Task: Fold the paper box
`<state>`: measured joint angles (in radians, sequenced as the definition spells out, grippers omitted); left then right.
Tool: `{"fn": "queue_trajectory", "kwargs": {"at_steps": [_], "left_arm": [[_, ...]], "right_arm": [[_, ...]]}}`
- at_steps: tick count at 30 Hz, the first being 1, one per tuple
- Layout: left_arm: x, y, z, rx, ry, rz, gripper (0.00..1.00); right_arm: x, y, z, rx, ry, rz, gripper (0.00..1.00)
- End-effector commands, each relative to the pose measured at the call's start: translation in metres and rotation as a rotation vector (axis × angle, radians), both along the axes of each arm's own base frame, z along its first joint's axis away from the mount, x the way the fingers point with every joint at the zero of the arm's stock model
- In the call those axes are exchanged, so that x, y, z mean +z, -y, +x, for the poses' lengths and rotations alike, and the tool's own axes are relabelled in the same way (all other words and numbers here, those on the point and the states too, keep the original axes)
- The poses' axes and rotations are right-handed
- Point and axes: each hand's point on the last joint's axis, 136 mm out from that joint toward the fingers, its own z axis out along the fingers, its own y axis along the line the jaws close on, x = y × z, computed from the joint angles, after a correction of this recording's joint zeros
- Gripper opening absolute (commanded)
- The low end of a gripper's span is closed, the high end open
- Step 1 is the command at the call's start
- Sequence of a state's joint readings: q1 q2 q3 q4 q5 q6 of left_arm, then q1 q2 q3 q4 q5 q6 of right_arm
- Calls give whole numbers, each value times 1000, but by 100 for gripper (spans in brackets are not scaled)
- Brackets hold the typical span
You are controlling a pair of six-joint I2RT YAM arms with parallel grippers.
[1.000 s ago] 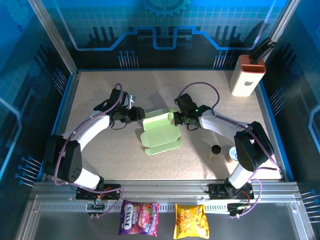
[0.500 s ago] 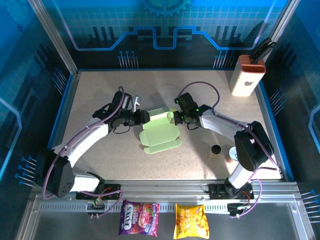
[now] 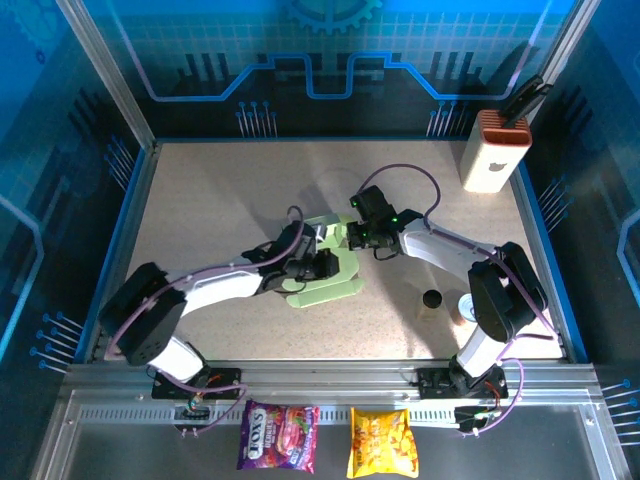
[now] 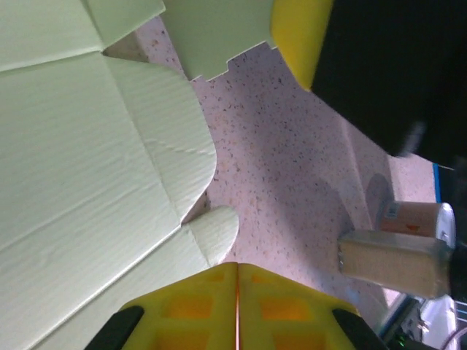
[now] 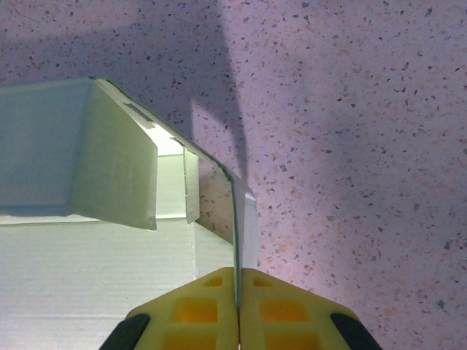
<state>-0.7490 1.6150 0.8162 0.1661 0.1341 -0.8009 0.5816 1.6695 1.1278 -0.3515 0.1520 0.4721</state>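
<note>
**Top view.**
- Desk (image 3: 200,190): speckled beige.
- Paper box (image 3: 338,288): pale green card, partly folded. It lies near the middle of the desk, between the two arms.
- Left arm (image 3: 215,285): reaches in from the near left, with the left jaws over the middle of the box.
- Right arm (image 3: 440,245): reaches in from the right, with the right jaws at the box's far right corner.
- White block (image 3: 494,152): has an orange ribbed top and stands at the far right corner, well apart from the box.
- Dark round item (image 3: 432,298): small, on the desk beside the right arm.
- Snack packets: two, purple (image 3: 278,437) and yellow (image 3: 382,443), on the ledge in front of the arm bases.

**Left wrist view.**
- Yellow pads (image 4: 190,310): pressed together with only a hairline seam between them. The left jaws are closed and no card shows between them.
- Paper box (image 4: 87,182): spread to the left, with a rounded tab (image 4: 219,226) just beyond the pad tips. Contact with the card cannot be told.

**Right wrist view.**
- Yellow pads (image 5: 273,317): the right jaws are clamped on a thin upright panel of the paper box (image 5: 109,153), whose edge runs straight into the seam.
- A raised wall and a folded end flap of the box stand to the left.
</note>
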Motion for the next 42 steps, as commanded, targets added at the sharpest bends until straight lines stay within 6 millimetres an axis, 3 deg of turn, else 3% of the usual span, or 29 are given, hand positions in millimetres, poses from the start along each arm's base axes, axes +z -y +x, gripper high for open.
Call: {"fn": "queue_trajectory", "kwargs": {"at_steps": [1, 8, 18, 27, 36, 42], "left_arm": [[9, 22, 15, 41, 77, -58, 8], [-19, 20, 20, 90, 73, 1, 6], [-41, 28, 30, 118, 53, -4, 6], [-66, 17, 27, 143, -2, 72, 5], [-74, 19, 25, 138, -33, 84, 4], [-69, 20, 25, 137, -15, 55, 4]], "right_arm": [[5, -4, 2, -23, -14, 24, 7], [9, -5, 1, -26, -10, 27, 7], [13, -5, -1, -23, -7, 19, 7], [23, -6, -3, -17, 1, 24, 7], [23, -20, -12, -25, -24, 66, 7], [7, -30, -16, -22, -32, 48, 7]]}}
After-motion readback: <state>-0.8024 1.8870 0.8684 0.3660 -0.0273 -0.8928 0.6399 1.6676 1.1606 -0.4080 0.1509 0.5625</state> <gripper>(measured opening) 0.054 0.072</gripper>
